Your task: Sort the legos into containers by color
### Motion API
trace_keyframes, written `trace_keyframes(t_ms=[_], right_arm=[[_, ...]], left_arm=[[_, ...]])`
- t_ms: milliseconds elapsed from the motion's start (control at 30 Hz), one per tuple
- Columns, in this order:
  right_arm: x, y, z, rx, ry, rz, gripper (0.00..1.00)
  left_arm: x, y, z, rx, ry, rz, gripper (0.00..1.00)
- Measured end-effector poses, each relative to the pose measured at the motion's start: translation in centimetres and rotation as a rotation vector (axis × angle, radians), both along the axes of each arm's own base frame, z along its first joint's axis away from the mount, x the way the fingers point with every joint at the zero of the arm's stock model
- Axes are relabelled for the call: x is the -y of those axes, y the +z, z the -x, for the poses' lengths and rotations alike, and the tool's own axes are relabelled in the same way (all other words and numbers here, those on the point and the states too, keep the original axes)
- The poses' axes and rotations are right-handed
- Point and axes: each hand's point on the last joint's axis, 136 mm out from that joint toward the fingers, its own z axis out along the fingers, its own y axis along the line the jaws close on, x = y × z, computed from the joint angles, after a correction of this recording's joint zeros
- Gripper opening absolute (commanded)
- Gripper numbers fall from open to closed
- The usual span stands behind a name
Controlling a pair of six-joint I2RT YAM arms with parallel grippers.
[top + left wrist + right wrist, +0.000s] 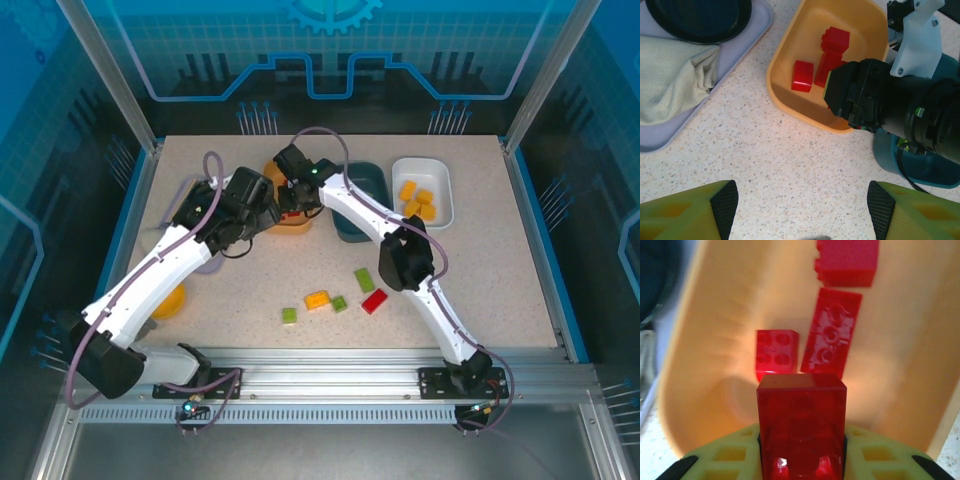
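Red brick (pixel 801 415) sits clamped in the right gripper's (pixel 801 455) jaws over the orange tub (pixel 705 370), its lower end cut off. Three red bricks (pixel 830 335) lie inside, the farthest cropped. Left gripper's (pixel 802 210) jaws stand apart above the table (pixel 790 165); the right arm (pixel 900 105) hides part of the teal tub (pixel 925 172).

A red brick (pixel 801 415) clamped in the right gripper (pixel 801 457), over the orange tub (pixel 710 365), three red bricks (pixel 832 332) lying inside

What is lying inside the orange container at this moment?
Three red bricks lie on the floor of the orange container. The right gripper holds a fourth red brick over it, and that brick covers the nearest floor.
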Motion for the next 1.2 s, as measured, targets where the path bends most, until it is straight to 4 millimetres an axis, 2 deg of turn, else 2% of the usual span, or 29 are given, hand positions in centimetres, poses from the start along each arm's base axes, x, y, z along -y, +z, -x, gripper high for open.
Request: trace_keyframes(t_ms=[100, 200, 300, 367, 533, 733, 833, 967, 1100, 1200], right_arm=[[0.5, -1.4, -0.1, -0.034, -0.058, 0.009, 0.26], [0.6, -1.9, -0.5, -0.044, -0.105, -0.001, 0.29], [0.7, -2.2, -0.7, -0.059, -0.151, -0.016, 0.35], [0.8, -2.4, -0.8, -0.067, -0.174, -0.023, 0.42], [0.9, -2.0, -1.1, -0.074, -0.220, -0.047, 0.57], [0.7, -0.8, -1.4, -0.058, -0.233, -0.075, 0.57], [0.8, 1.1, -1.4, -0.031, -0.230, -0.091, 0.54], [2.5, 6.2, -0.3, 0.051, -0.203, -0.093, 0.52], [6.5, 11.6, 3.3, 0.159, -0.146, -0.085, 0.53], [9.8, 13.5, 7.2, 0.230, -0.070, -0.087, 0.53]], left_arm=[[-0.3, -0.2, 0.6, -0.006, 0.002, -0.001, 0.73], [-0.5, -0.2, 0.9, -0.004, 0.002, 0.000, 0.73], [-0.7, -0.2, 1.2, -0.005, 0.002, 0.000, 0.73], [-0.8, -0.4, 1.4, -0.010, 0.003, -0.003, 0.73], [-0.9, -0.8, 1.6, -0.023, 0.007, -0.007, 0.73], [-0.9, -1.1, 1.6, -0.028, 0.018, -0.002, 0.73], [-0.9, -1.1, 1.6, -0.028, 0.017, -0.002, 0.73], [-0.1, -1.6, 0.8, -0.040, 0.005, 0.015, 0.73], [1.7, -2.8, -0.6, -0.090, -0.040, 0.054, 0.71], [3.5, -4.5, -1.4, -0.151, -0.084, 0.092, 0.70]])
